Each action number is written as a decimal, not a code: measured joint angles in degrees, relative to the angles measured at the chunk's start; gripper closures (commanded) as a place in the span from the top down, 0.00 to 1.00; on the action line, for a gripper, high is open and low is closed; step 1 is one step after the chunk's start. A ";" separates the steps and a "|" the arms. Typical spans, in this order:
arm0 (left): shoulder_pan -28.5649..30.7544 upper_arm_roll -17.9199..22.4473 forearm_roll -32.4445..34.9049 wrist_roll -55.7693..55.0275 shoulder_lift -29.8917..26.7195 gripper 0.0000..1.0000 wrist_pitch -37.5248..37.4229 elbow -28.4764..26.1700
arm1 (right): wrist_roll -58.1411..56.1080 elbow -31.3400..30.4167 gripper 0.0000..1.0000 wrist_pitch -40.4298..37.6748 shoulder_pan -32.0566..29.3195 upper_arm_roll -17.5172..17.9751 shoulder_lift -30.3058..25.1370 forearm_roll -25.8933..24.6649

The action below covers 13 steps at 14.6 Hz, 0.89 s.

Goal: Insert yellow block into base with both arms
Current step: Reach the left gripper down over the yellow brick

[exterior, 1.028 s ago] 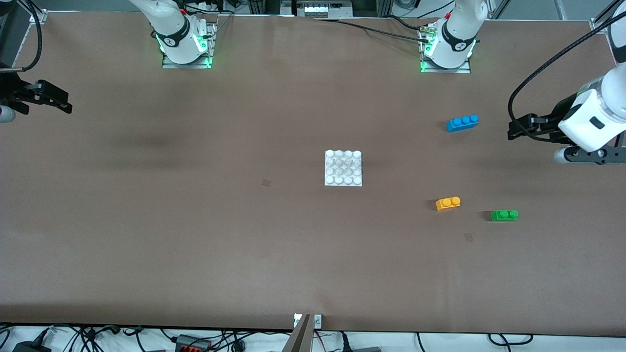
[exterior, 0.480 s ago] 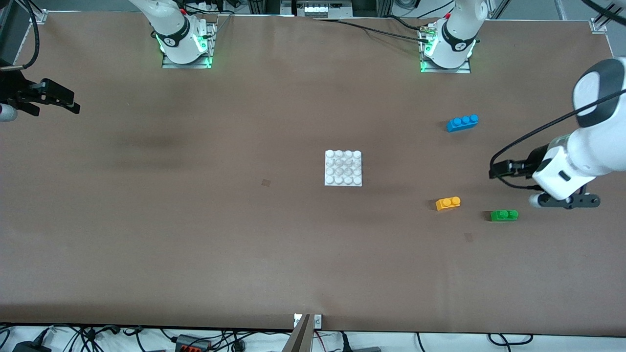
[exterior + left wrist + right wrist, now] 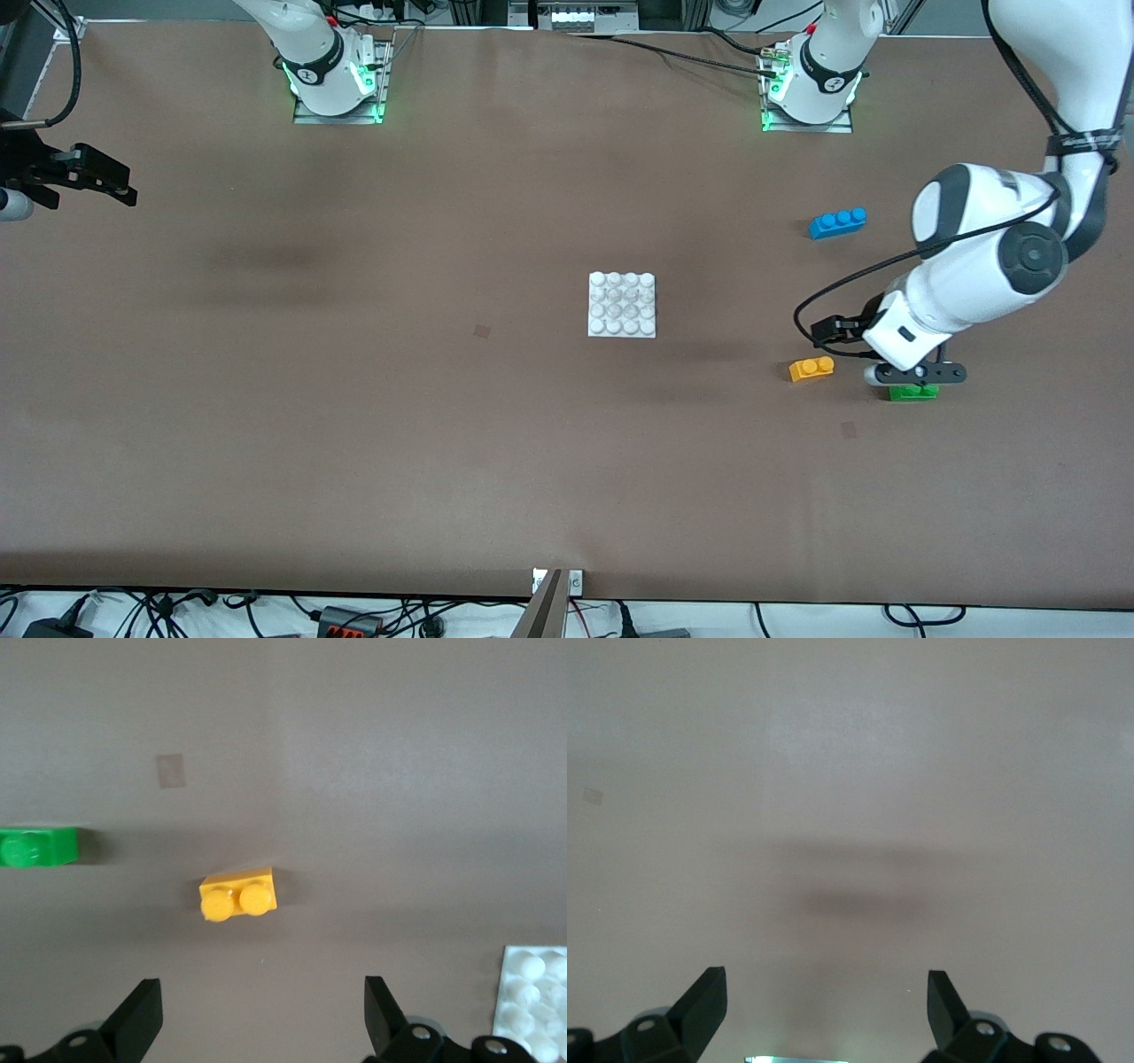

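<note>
Yellow block (image 3: pixel 811 368) lies loose on the table toward my left arm's end, well apart from the base (image 3: pixel 622 305) at mid-table. My left gripper (image 3: pixel 257 1023) hovers spread wide over bare table beside it. My right gripper (image 3: pixel 824 1019) waits, spread wide, over its own end's edge.

Glossy plastic yellow block (image 3: pixel 237 896) and base (image 3: pixel 622 305); matt brown table (image 3: pixel 354 399).

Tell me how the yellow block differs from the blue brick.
The yellow block has two studs; the blue brick has three and is longer. The yellow block lies nearer the front camera, beside the green brick; the blue brick lies nearer the arm bases. Both rest studs-up on the table, unheld.
</note>
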 measured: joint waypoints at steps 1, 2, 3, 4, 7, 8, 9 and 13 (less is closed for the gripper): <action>0.04 0.09 0.00 0.00 0.01 1.00 2.90 -1.95 | 0.00 0.00 1.00 0.00 0.08 0.00 0.00 0.00; 0.17 0.25 0.00 0.00 0.10 1.00 5.35 -3.74 | 0.00 0.00 1.00 0.00 0.12 0.00 0.00 0.00; 0.49 0.34 0.01 0.04 0.33 1.00 7.18 -5.16 | 0.00 0.00 1.00 0.00 0.14 0.00 0.00 0.00; 0.82 0.40 0.29 0.14 0.64 1.00 8.31 -6.08 | 0.00 0.00 1.00 0.00 0.18 0.00 0.00 0.00; 1.28 0.75 1.76 0.07 2.61 1.00 11.27 -7.14 | 0.00 0.01 1.00 -0.01 0.29 0.00 0.00 0.00; 1.39 1.16 1.91 0.07 3.72 1.00 12.15 -7.16 | 0.00 0.01 1.00 -0.01 0.32 0.00 0.00 0.00; 1.61 1.47 1.94 0.06 4.86 1.00 12.98 -7.16 | 0.00 0.01 1.00 -0.02 0.39 0.00 0.00 0.00; 1.75 1.57 2.52 -2.56 7.65 1.00 14.49 -6.96 | 0.00 0.01 1.00 -0.02 0.83 0.08 0.00 0.00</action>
